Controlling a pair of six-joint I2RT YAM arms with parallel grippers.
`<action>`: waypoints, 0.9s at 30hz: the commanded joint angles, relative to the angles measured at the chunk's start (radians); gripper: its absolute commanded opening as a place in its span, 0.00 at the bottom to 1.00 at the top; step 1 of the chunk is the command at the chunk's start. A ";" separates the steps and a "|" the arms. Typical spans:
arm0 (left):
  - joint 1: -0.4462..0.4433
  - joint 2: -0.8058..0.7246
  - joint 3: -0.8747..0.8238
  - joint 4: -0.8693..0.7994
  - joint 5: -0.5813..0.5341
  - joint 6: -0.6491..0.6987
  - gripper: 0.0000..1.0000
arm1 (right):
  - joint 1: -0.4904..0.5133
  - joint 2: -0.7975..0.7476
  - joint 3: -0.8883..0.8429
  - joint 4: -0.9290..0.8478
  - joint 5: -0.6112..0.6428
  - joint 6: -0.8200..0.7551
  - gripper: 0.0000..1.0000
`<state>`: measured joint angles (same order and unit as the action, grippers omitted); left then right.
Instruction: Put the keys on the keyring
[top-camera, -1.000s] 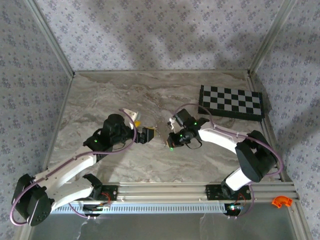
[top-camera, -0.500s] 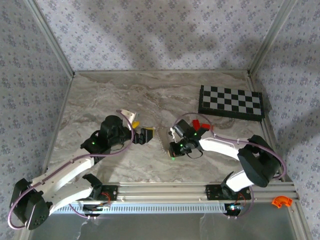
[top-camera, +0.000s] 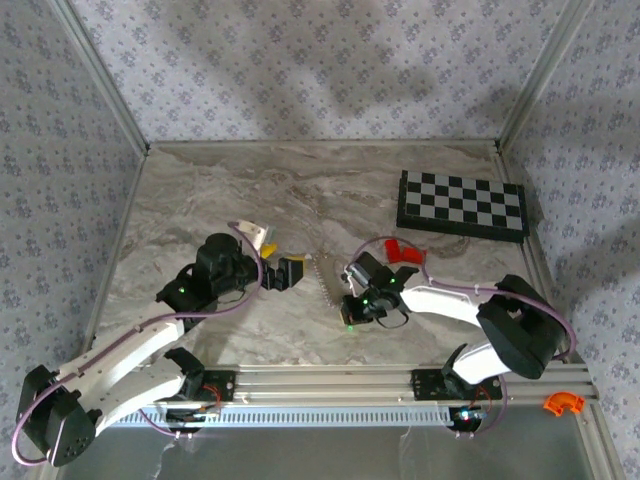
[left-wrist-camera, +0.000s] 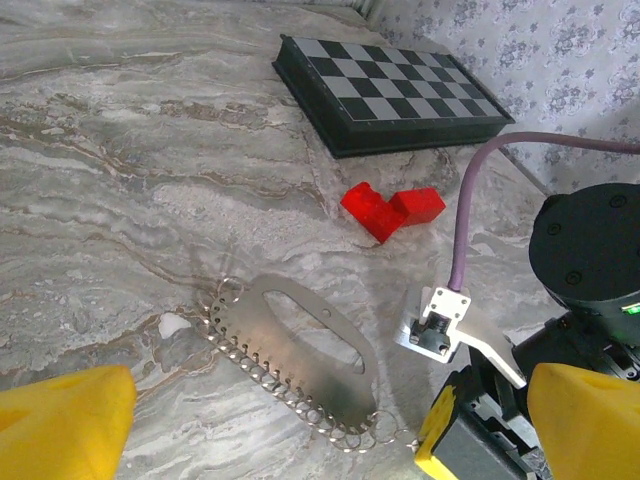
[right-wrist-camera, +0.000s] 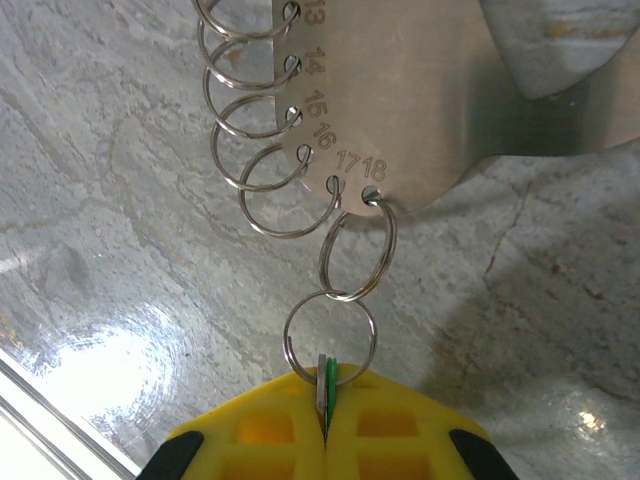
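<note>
Seen from above, the left gripper (top-camera: 291, 272) is placed just left of a metal plate (top-camera: 322, 280) that lies flat on the marble table (top-camera: 200, 200). Its 2 yellow fingers (left-wrist-camera: 62, 420) are spread wide, with nothing between them. A row of rings (left-wrist-camera: 255, 362) is carried along 1 long edge of the plate, and engraved numbers up to 18 are read beside the holes. At hole 18 a link ring (right-wrist-camera: 357, 250) is attached, and the keyring (right-wrist-camera: 330, 335) is linked to it. The green key (right-wrist-camera: 325, 383) is pinched edge-on between the closed yellow pads of the right gripper (right-wrist-camera: 323, 425). Its top touches the keyring's lower rim; whether it is threaded cannot be told. Right of the plate and apart from it, a red block (left-wrist-camera: 390, 208) is seen, then a checkerboard (top-camera: 462, 205). An orange piece (top-camera: 562, 403) rests on the frame at the near right corner.
</note>
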<state>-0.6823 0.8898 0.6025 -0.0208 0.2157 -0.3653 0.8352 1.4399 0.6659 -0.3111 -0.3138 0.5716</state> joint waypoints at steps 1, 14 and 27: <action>0.005 -0.014 0.006 -0.002 -0.007 -0.006 1.00 | 0.013 -0.025 -0.021 0.000 0.025 0.028 0.06; 0.003 -0.045 0.005 -0.026 -0.024 -0.026 1.00 | 0.029 -0.076 -0.035 -0.009 0.068 0.037 0.20; 0.003 -0.110 0.048 -0.221 -0.158 0.004 1.00 | 0.028 -0.409 -0.035 -0.201 0.266 0.016 0.34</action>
<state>-0.6823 0.8032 0.6056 -0.1490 0.1314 -0.3828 0.8688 1.1080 0.6327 -0.4019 -0.1368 0.5976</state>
